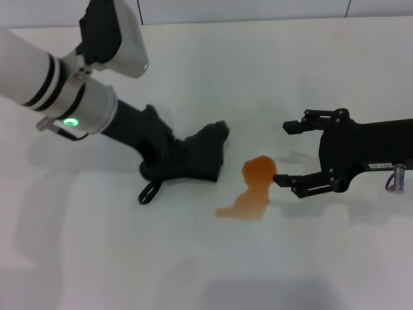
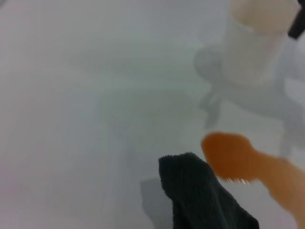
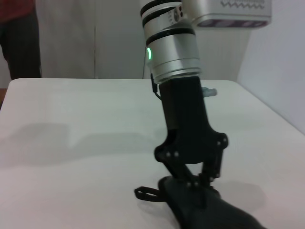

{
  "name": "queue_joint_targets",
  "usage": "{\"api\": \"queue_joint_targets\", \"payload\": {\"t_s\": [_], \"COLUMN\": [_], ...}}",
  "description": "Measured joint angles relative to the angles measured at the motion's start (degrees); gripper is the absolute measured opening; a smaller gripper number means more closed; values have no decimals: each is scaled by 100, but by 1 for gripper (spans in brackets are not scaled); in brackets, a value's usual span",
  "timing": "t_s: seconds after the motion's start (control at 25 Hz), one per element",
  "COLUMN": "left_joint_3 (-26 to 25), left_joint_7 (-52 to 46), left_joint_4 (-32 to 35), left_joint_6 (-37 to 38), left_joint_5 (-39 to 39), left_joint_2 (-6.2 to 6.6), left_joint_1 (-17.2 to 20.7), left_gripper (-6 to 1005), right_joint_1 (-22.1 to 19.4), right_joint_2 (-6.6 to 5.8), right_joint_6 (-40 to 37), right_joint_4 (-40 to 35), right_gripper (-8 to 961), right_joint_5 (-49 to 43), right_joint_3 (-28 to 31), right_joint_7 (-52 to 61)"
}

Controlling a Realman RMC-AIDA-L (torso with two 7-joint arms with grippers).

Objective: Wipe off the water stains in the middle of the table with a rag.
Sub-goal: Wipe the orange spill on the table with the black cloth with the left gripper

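Head view, table [image 1: 193,271]: white and plain, carrying everything in sight.
Head view, water stains [image 1: 253,189]: an orange-brown puddle near the middle, a rounded blob with a thinner tail running toward the near left.
Head view, rag [image 1: 193,158]: dark cloth lying just left of the puddle, apart from it, with a small loop sticking out at its near-left end.
Head view, left gripper [image 1: 157,155]: pressed down into the rag's left part, its fingers closed on the cloth; a green light glows on the silver wrist above.
Head view, right gripper [image 1: 287,154]: just right of the puddle, jaws spread wide and holding nothing; the near fingertip sits at the puddle's right edge.
Left wrist view: only here a pale cup-like object [image 2: 257,40] shows beyond the puddle [image 2: 238,157]; the rag's corner [image 2: 200,195] lies just beside the orange liquid. The fingers do not show.
Right wrist view: the left gripper [image 3: 200,183] seen side-on, fingertips buried in the rag [image 3: 209,212]; the puddle is out of view.
Writing: none readable in any view.
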Motion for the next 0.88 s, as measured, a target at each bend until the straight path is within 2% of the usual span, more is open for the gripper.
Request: {"api": "queue_joint_targets", "payload": {"t_s": [0.16, 0.52, 0.88], "left_joint_3": [96, 1256, 1851], "left_joint_7": [0, 1, 7], "left_joint_4": [-65, -304, -446], "left_joint_6": [-192, -678, -769], "left_joint_5": [-264, -1390, -1808], "left_joint_2": [-25, -33, -52], "left_joint_1": [-90, -49, 59], "left_gripper": [77, 77, 77], "right_joint_1": [-2, -74, -125], "right_joint_2": [0, 0, 0], "right_joint_6": [8, 17, 16], "right_joint_4": [0, 0, -1], "right_gripper": [872, 872, 873], "right_joint_5": [0, 0, -1], "right_joint_3": [23, 36, 8], "right_joint_7": [-36, -61, -62]}}
